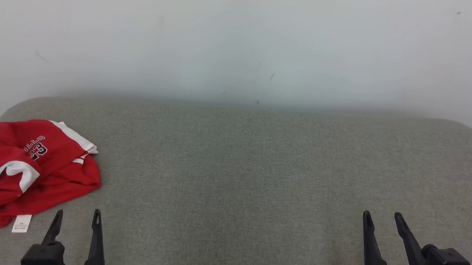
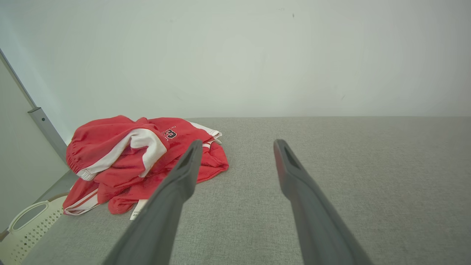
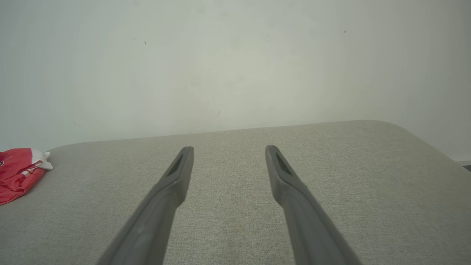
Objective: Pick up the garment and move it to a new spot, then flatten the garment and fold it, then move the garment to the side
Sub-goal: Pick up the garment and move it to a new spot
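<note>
Here we are at the very start, and nothing of the job is done yet. The red garment (image 1: 30,168) (shorts, we'd guess, from the gathered waistband in the left wrist view) lies in a crumpled heap at about 9 o'clock on the grey fabric-covered surface (image 1: 233,169). It sits right at the left edge, white stripes twisted through the folds and a printed number facing up. A small white label (image 1: 21,222) pokes out at its near side.

Our left gripper (image 1: 79,212) sits at 7 o'clock in the head view, fingers spread wide with nothing between them. The heap is near it, at roughly 11 o'clock from the fingertips, not touching. In the left wrist view the left gripper (image 2: 239,142) points past the red garment (image 2: 128,162), which lies off at 10 o'clock, with a white plastic basket (image 2: 33,221) down below the surface edge at 8 o'clock.

Our right gripper (image 1: 382,213) waits at 5 o'clock, jaws just as wide apart and empty. From its wrist view the right gripper (image 3: 229,148) looks over bare cloth, the red garment (image 3: 18,173) well apart at 9 o'clock.

So we judge everything is left to do: the pick-up, the carry to a new spot, then flattening, folding and the final move aside. The left arm looks the natural one to go first
</note>
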### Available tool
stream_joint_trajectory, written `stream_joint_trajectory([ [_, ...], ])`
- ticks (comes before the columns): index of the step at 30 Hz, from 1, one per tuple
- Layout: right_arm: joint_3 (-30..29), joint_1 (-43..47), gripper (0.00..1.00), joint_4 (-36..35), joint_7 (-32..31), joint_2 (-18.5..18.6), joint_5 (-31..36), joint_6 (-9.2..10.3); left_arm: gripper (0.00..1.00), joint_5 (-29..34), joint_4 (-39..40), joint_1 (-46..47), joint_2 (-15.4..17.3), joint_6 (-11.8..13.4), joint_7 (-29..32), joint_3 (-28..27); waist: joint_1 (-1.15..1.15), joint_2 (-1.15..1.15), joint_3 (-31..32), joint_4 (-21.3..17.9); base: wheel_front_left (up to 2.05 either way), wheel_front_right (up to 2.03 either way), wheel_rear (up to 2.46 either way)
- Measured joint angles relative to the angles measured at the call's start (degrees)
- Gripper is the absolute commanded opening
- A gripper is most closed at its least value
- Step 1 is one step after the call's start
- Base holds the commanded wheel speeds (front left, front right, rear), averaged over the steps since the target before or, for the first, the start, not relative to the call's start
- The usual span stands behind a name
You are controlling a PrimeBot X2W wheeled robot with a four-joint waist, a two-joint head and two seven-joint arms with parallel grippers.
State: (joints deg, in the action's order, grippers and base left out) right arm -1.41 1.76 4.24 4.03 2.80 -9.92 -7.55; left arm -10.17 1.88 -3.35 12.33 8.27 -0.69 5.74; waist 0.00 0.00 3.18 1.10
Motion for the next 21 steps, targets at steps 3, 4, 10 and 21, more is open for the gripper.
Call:
stream_joint_trajectory([
  [3,-0.02,0.15,1.0,0.32,0.07,0.0,-0.13,0.0,1.0,-0.14,-0.11,0.12,0.07,0.18,0.0,0.0,0.0,0.0,0.07,0.61,0.0,0.0,0.0],
  [4,0.02,0.31,1.0,0.42,0.11,0.0,-0.16,0.0,1.0,-0.14,-0.13,0.12,0.1,0.31,0.01,-0.01,0.0,0.0,0.12,0.88,0.0,0.0,0.0],
  [10,0.49,0.77,1.0,0.94,0.59,0.01,-1.02,0.0,1.0,-0.43,0.33,-0.07,0.42,0.8,0.35,-0.23,0.0,0.0,0.59,3.31,0.0,0.0,0.0],
  [21,1.85,1.43,1.0,2.71,1.57,0.02,-1.78,0.0,1.0,-0.51,1.63,-0.58,0.96,2.05,0.97,-0.83,0.0,0.0,1.81,10.81,0.0,0.0,0.0],
])
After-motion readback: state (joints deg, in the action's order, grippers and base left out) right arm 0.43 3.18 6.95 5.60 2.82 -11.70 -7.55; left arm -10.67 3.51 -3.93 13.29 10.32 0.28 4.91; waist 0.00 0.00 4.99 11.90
